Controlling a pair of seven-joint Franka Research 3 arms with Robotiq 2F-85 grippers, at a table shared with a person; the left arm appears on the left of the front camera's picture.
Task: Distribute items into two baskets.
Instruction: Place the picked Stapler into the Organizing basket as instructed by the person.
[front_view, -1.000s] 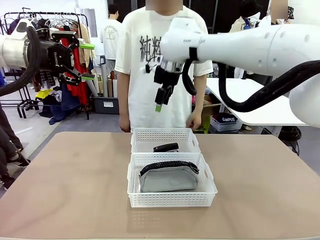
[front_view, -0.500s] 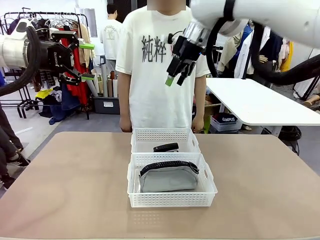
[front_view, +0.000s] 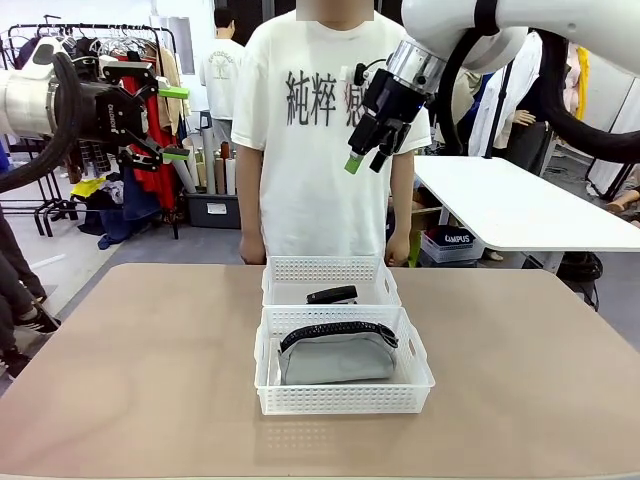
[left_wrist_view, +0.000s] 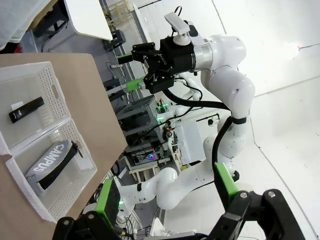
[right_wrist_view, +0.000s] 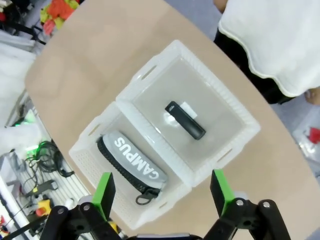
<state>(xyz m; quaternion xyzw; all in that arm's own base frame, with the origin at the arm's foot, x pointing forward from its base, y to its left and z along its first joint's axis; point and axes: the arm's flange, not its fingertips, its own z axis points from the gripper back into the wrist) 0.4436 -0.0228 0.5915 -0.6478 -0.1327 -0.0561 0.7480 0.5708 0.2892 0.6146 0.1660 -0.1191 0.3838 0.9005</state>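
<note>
Grey pouch (front_view: 336, 358) fills the near basket (front_view: 343, 398); black stapler (front_view: 332, 295) lies in the far basket (front_view: 330, 269).

"CAMPUS" in white on the grey pouch (right_wrist_view: 135, 162); also on a floor box (front_view: 451, 243).

Open surface on both sides, baskets lined up along the middle

You have bare tan surface (front_view: 130, 370) left and right of the two white lattice plastic baskets (front_view: 345, 385), which touch end to end at centre. The soft grey zipped pouch (front_view: 337, 355) nearly fills the near basket; the small black stapler (front_view: 332, 294) leaves room in the far one. A person in a white T-shirt (front_view: 320, 130) blocks the far edge.
</note>
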